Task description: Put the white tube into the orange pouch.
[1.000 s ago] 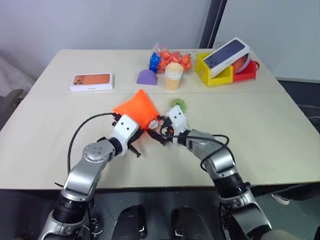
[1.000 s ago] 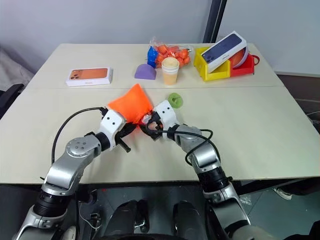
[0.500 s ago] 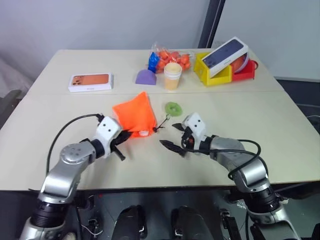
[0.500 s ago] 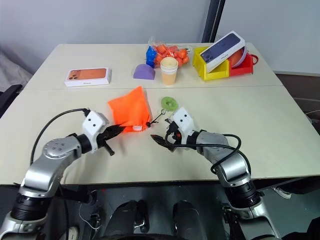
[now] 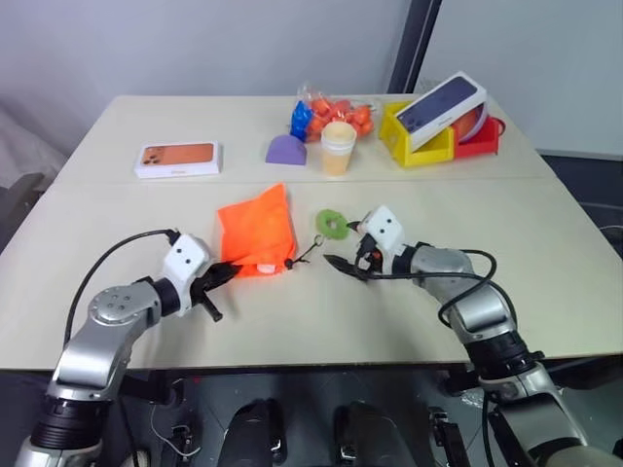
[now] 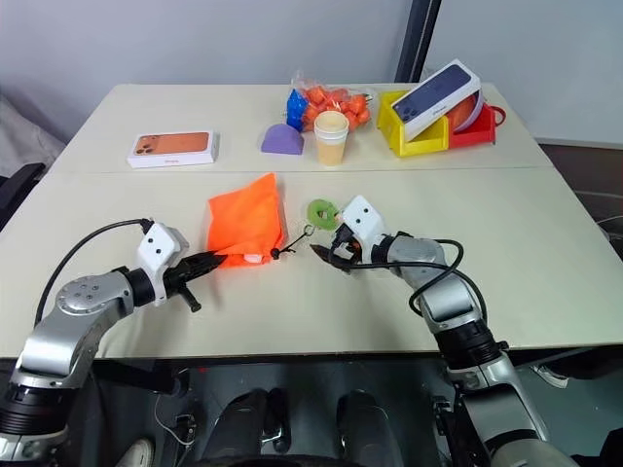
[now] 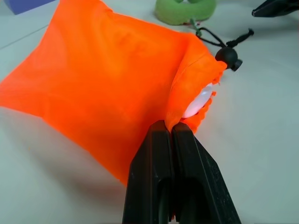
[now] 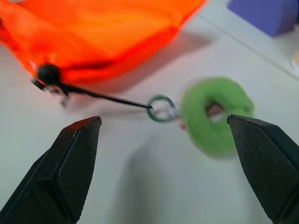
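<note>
The orange pouch (image 5: 257, 230) lies flat on the table, just left of centre. My left gripper (image 7: 170, 128) is shut on the hem of its mouth, at the corner nearest me. Inside that mouth the white tube (image 7: 198, 101) shows as a pale rounded end, most of it hidden by the fabric. The pouch's black cord with its bead (image 7: 227, 56) trails to the right, toward a small ring (image 8: 161, 108). My right gripper (image 5: 346, 248) hangs open and empty to the right of the pouch, apart from it, its fingers spread on either side of the cord's ring.
A green foam ring (image 5: 333, 223) lies between the pouch and my right gripper. At the back stand a flat white box (image 5: 178, 159), a purple piece (image 5: 286, 150), a cup (image 5: 338, 148), a bag of orange bits (image 5: 331, 112) and yellow (image 5: 414, 144) and red bins (image 5: 484, 139).
Both grippers met at the pouch's mouth a second ago. The right one has drawn off to the right, empty. The left one has pulled leftward with the pouch's hem.
</note>
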Robot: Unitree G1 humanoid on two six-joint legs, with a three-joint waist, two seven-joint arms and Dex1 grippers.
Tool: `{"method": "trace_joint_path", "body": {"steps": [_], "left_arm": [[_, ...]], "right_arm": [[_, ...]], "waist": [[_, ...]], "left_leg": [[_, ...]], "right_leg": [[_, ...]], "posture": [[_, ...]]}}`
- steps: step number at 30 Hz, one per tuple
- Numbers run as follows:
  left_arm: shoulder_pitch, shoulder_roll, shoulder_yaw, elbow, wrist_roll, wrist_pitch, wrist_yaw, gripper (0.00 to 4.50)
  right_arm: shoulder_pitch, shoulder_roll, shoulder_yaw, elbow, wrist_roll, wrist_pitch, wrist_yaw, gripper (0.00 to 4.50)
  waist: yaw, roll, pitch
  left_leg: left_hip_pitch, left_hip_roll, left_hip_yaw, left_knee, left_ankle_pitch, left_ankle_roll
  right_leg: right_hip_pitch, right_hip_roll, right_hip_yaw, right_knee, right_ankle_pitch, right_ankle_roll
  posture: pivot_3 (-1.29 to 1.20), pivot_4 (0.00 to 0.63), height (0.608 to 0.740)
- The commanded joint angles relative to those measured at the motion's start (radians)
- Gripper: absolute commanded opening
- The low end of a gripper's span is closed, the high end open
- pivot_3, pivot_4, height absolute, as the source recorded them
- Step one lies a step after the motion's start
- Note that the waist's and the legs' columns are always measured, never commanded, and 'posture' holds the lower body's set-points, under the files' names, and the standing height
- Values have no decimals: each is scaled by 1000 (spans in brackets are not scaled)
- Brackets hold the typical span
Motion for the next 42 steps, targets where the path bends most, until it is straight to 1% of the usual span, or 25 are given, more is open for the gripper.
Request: {"method": "trace_joint_path", "body": {"steps": [1,2,3,4,6,7,8,9,11,16,19,23,28,34,36,39,42], "left_arm": [[-18,-16,50,6,-81,18,-21,0],[-22,-19,52,12,-101,28,-31,0],[-25,-21,54,17,-120,39,-39,0],[-29,-23,58,22,-140,51,-45,0],[-40,-24,61,37,-172,77,-58,0],[-50,-24,61,47,-193,94,-67,0],[-56,-23,61,55,-207,105,-74,0],[-63,-21,61,64,-217,112,-80,0],[-83,-21,64,84,-238,134,-86,0],[-100,-13,59,102,-253,154,-101,0],[-94,-10,62,97,-256,155,-100,0],[-73,-9,75,81,-258,154,-87,0],[-16,4,84,57,-236,132,-71,0],[55,53,61,61,-170,59,-87,0],[60,57,53,68,-154,40,-88,0],[61,53,49,76,-142,28,-87,0],[62,52,48,82,-144,26,-98,0]], "right_arm": [[35,16,-13,-151,108,-3,82,3959],[51,19,-10,-183,128,21,89,3650],[64,22,-3,-208,136,38,89,3096],[75,26,10,-229,140,54,91,2678],[95,43,51,-255,129,68,82,1570],[101,60,87,-255,107,69,69,1127],[104,72,112,-253,89,69,58,528],[104,83,134,-245,71,65,50,24],[74,152,158,-176,57,75,8,24],[-16,275,204,2,-16,52,-66,24],[-56,320,207,82,-52,49,-108,24],[-83,348,192,150,-95,47,-169,24],[-49,306,176,65,-78,46,-127,24],[58,176,106,-171,36,71,7,24],[77,137,85,-213,59,80,30,24],[73,90,38,-213,57,69,24,24],[23,85,-5,-119,38,60,-15,24]], "waist": [[1,0,0],[1,0,0],[1,0,0],[1,0,0],[1,0,0],[1,0,0],[1,0,0],[0,0,0],[-2,0,0],[-9,0,0],[-13,0,0],[-20,0,0],[-23,0,0],[-23,0,0],[-23,0,0],[-23,0,0],[-25,0,0]], "left_leg": [[0,0,0,0,0,0],[0,0,0,0,0,0],[0,0,0,0,0,0],[0,0,0,0,0,0],[0,0,0,1,0,1],[0,0,0,1,-1,1],[0,0,-1,1,-1,0],[1,0,-1,1,-2,-1],[1,0,-1,1,-2,-1],[0,0,-1,1,0,-4],[0,0,-1,2,1,-6],[0,0,0,1,1,-6],[0,0,0,0,1,-7],[0,0,0,-1,1,-7],[0,0,-1,-1,0,-5],[1,0,-1,-2,-2,-3],[1,0,-1,-3,-1,-4]], "right_leg": [[0,0,0,0,0,1],[0,0,0,0,1,2],[0,0,0,0,1,2],[0,0,0,0,1,2],[1,0,0,0,1,2],[1,0,0,0,1,1],[1,0,0,0,0,0],[1,0,0,0,0,-1],[1,0,0,0,0,-1],[1,0,0,1,0,-1],[1,0,-1,1,1,1],[1,0,-1,1,2,2],[0,0,0,1,2,2],[0,-1,0,0,0,0],[-1,-1,0,0,0,-1],[-2,-1,0,-1,0,-2],[-4,-2,0,-1,-1,-5]], "posture": [[0,150,740],[0,150,740],[0,150,740],[0,150,740],[0,150,740],[0,150,740],[0,150,740],[0,150,740],[0,150,740],[0,150,740],[0,150,740],[0,150,740],[0,150,740],[0,150,740],[0,150,740],[0,150,740],[0,150,740]]}}
